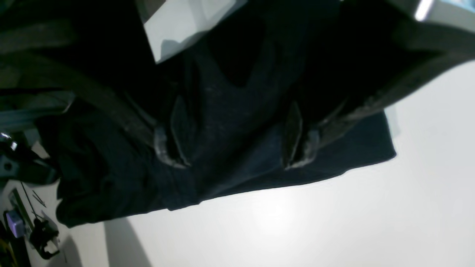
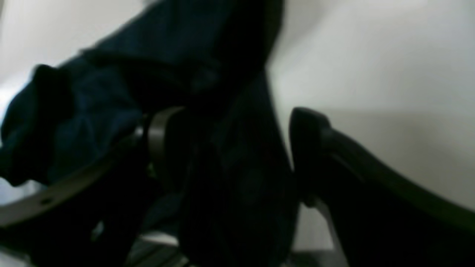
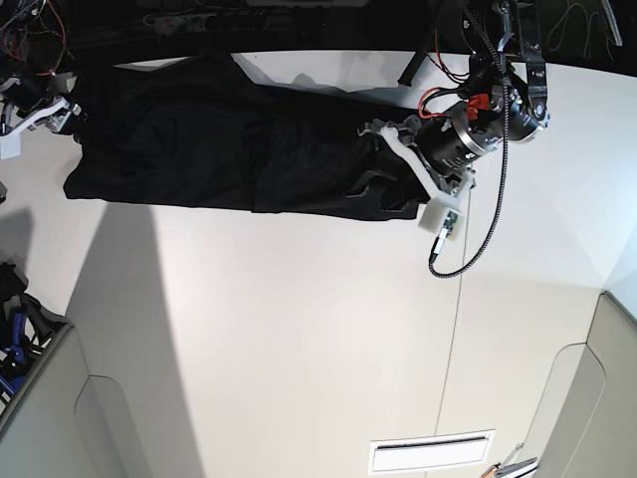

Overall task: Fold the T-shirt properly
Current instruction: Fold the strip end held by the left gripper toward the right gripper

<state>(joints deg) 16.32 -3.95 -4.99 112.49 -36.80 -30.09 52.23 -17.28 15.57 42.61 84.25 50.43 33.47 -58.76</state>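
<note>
The black T-shirt [image 3: 219, 149] lies bunched in a long band across the far side of the white table [image 3: 299, 329]. At its right end in the base view, my left gripper [image 3: 376, 169] hangs over the cloth. In the left wrist view its fingers [image 1: 174, 148] stand wide apart, open, with the T-shirt [image 1: 230, 104] spread under them. My right gripper [image 3: 62, 112] is at the shirt's left end. In the blurred right wrist view this gripper [image 2: 230, 148] is open, and a thick fold of the T-shirt [image 2: 92, 122] lies below its fingers.
A black cable [image 3: 488, 229] loops down from the left arm over the table. Tools and wires lie off the table's left edge [image 3: 15, 339] and show in the left wrist view [image 1: 22, 222]. A white slotted plate [image 3: 428, 453] sits near the front edge.
</note>
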